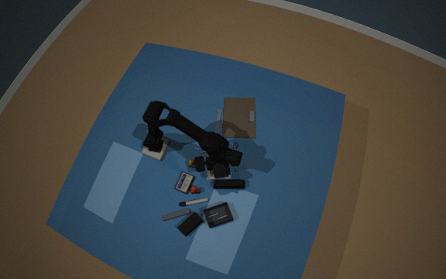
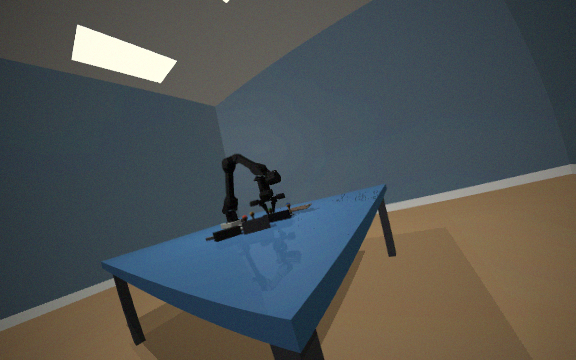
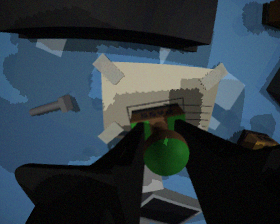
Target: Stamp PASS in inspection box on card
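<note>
My gripper (image 3: pixel 159 125) (image 2: pixel 271 212) is shut on a stamp with a green knob (image 3: pixel 166 156) and a brown and green base. The stamp is upright over the white card (image 3: pixel 123 82) (image 1: pixel 210 175), its base covering much of the printed box (image 3: pixel 153 102). Part of the box outline shows beyond the base. Whether the base touches the card cannot be told, and any print under it is hidden. A grey-framed dark pad (image 3: pixel 171 208), perhaps the ink pad, lies at the bottom of the wrist view, partly hidden by the fingers.
A black block (image 1: pixel 229 184) (image 3: pixel 101 20) lies beside the card. A bolt (image 1: pixel 240 168) (image 3: pixel 53 106) lies on one side, an orange-knobbed stamp (image 1: pixel 191 162) on the other. A red-knobbed stamp (image 1: pixel 194 189), a blue knob (image 1: pixel 235 145), a marker (image 1: pixel 196 201) and a dark tray (image 1: pixel 217 215) are nearby.
</note>
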### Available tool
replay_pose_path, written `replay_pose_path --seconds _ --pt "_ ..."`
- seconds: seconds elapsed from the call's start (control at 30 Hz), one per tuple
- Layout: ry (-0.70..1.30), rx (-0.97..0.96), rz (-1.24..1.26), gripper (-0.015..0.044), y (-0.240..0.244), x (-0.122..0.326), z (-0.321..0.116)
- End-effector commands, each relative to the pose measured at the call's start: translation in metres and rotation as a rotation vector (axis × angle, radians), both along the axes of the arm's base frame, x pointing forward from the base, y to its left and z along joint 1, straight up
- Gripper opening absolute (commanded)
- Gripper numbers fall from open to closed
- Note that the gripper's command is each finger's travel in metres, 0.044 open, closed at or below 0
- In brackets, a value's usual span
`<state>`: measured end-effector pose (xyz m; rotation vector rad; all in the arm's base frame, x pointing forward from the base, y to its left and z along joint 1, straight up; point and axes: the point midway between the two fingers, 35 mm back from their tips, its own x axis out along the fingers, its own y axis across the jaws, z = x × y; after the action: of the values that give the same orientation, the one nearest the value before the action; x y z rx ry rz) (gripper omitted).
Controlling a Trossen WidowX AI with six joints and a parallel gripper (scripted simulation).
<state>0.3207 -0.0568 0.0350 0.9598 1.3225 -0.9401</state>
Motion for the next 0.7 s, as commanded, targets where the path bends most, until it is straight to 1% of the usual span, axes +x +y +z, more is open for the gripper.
replay_pose_path --seconds 0.0,0.67 --pt "0.0 -0.006 -0.004 0.0 -0.001 0.0 0.001" --pt "0.0 -0.006 -0.004 0.0 -0.001 0.001 0.013"
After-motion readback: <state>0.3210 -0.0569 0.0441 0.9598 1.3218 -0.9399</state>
